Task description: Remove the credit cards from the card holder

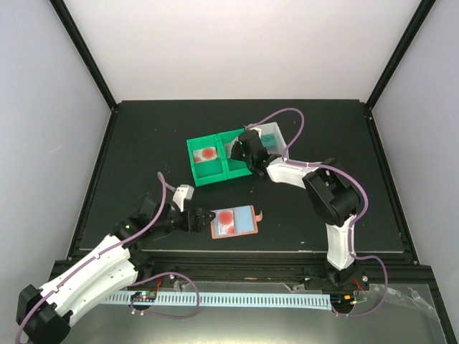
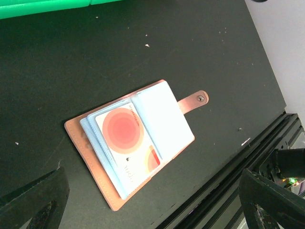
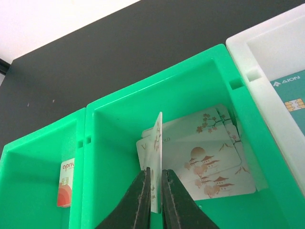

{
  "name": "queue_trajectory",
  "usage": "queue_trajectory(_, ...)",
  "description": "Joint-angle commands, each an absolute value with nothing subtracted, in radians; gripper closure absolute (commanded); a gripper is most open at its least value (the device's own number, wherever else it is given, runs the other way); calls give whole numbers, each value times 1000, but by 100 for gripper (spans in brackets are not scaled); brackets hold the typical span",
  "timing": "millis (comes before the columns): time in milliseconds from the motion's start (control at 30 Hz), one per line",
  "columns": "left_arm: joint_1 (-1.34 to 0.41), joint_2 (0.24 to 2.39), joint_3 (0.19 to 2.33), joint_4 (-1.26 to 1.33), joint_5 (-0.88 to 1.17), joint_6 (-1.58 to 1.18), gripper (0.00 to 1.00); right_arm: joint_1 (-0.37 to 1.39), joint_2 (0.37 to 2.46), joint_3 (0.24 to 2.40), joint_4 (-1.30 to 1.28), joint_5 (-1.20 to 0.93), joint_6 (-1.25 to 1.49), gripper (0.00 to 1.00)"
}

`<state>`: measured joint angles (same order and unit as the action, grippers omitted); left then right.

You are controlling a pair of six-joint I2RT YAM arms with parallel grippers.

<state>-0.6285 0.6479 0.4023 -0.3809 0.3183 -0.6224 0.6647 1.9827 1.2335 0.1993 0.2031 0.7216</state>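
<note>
Legible on the teal card (image 3: 290, 95) in the white tray (image 3: 252, 57): "AION", beside a gold chip. On the red-marked card (image 3: 66, 183) in the left compartment of the green tray (image 3: 157, 71): "apru", last letter uncertain. Small print on the red-circle card (image 2: 125, 138) too fine to read.

Right gripper (image 3: 155, 200) narrow, pinching a white card (image 3: 158, 138) on edge, upright, over the right green compartment. Below it, a loose pile of printed cards (image 3: 205, 164) with pagodas and blossom, flat on the compartment floor. Green walls close on 3 sides of the held card. White tray set against the green tray's right wall.

Card holder (image 1: 234, 222) open and flat on the black table (image 1: 143, 143), close to the front rail (image 1: 272, 252), well apart from both trays. 1 red-circle card visible in its left half among pale blue pockets. Right half plain pale blue. Snap tab (image 2: 193, 101) sticking out sideways toward the right arm's side.

Left gripper (image 1: 204, 221) spread wide and empty, just beside the holder's left edge, contact impossible to judge. A stretch of dark table between holder and trays. Right arm arched over the table to the right of that stretch.
</note>
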Motion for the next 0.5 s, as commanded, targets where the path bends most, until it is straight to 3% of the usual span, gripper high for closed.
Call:
queue_trajectory(0, -623, 645, 392, -347, 334, -633, 1, 653, 2006, 1300, 153, 207, 724, 92)
queue_trajectory(467, -623, 654, 366, -322, 332, -647, 3, 651, 1968, 1391, -63, 260, 621, 72)
